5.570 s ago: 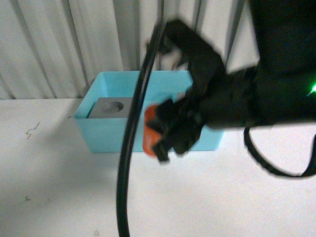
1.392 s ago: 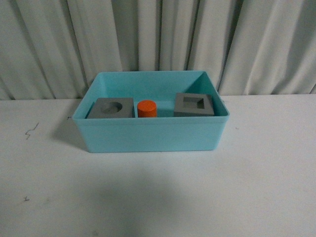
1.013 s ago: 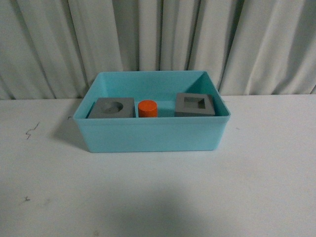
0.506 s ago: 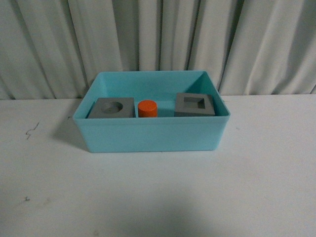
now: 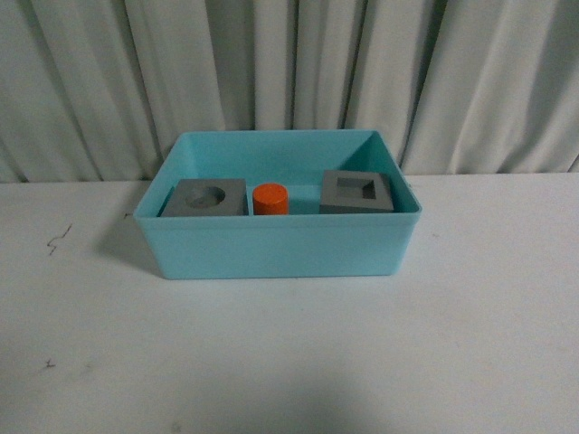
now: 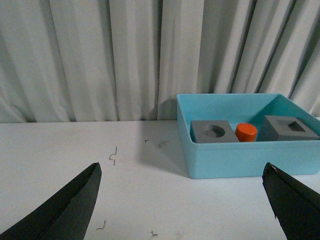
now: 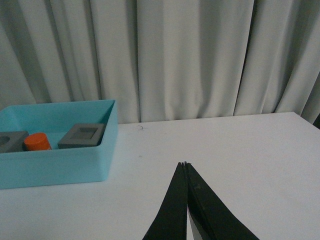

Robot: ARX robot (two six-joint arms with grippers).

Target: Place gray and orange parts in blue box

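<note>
I've pulled my arms back; all three parts (image 5: 270, 198) sit inside the blue box (image 5: 277, 248). Left gripper (image 6: 182, 210) released, right gripper (image 7: 186, 165) clenched empty.

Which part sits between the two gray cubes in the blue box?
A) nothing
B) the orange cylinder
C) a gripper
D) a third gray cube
B: the orange cylinder stands upright in the blue box, between the round-recess cube and the square-recess cube.
</note>
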